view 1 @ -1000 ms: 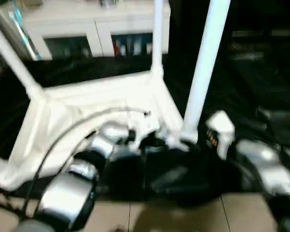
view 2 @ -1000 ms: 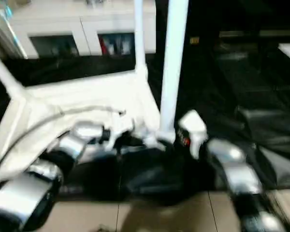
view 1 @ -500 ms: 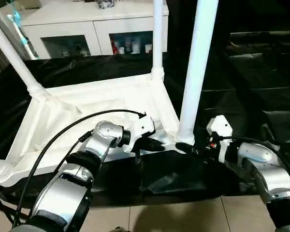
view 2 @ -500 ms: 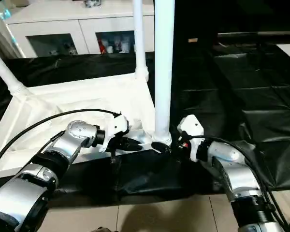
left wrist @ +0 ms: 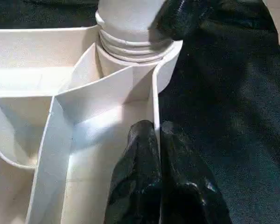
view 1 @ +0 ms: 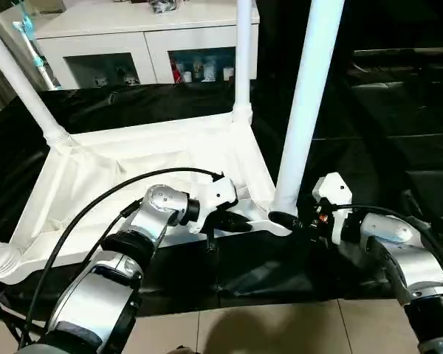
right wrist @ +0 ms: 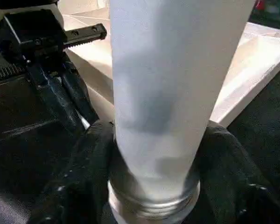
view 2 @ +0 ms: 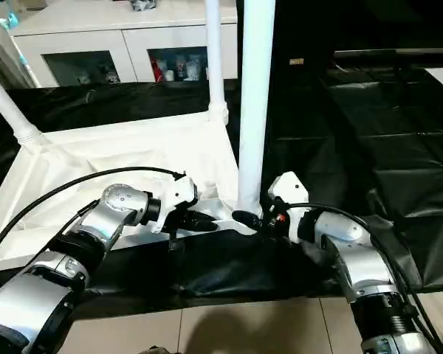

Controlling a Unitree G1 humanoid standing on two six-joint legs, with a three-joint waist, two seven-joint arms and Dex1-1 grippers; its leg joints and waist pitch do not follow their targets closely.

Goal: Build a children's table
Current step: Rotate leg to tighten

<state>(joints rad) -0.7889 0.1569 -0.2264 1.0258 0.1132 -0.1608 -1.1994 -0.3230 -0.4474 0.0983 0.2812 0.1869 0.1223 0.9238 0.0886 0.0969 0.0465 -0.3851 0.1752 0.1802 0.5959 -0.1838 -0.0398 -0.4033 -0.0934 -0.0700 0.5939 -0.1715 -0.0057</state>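
Item: children's table, upside down on my black-covered work table point(view 1: 399, 147), legs pointing up.

Table top point(view 1: 133, 169): white plastic, rectangular, raised rim, ribs inside. My left wrist view shows those ribs close up and the ringed corner socket point(left wrist: 130, 46) that the near leg sits in; the head views give only the outline.

Legs: the near leg point(view 1: 306, 110) stands upright in the corner closest to my grippers. A far leg point(view 1: 241, 59) stands at the back corner, another leg point(view 1: 22, 88) leans at the back left. The first two run out of the picture at the top, the back left one at the left edge. At the near left corner I see only a ringed white stub point(view 1: 0, 258), cut by the picture's edge; whether a whole leg rises from it I cannot tell.

My left gripper point(left wrist: 156, 135): black fingers pressed together, pinching the thin rim wall of the table top just beside the near corner socket.

My right gripper point(view 2: 252, 218): its fingers point(right wrist: 84, 177) lie on either side of the near leg's base, right at the threaded collar point(right wrist: 151, 207). The right wrist view shows them hugging the tube; whether they actually clamp it I cannot tell. That same view shows my left gripper to the left of the leg.

Background: white cabinet point(view 1: 133, 44) with glass doors; small items inside too small to make out. Tiled floor point(view 1: 280, 328) along the near edge.
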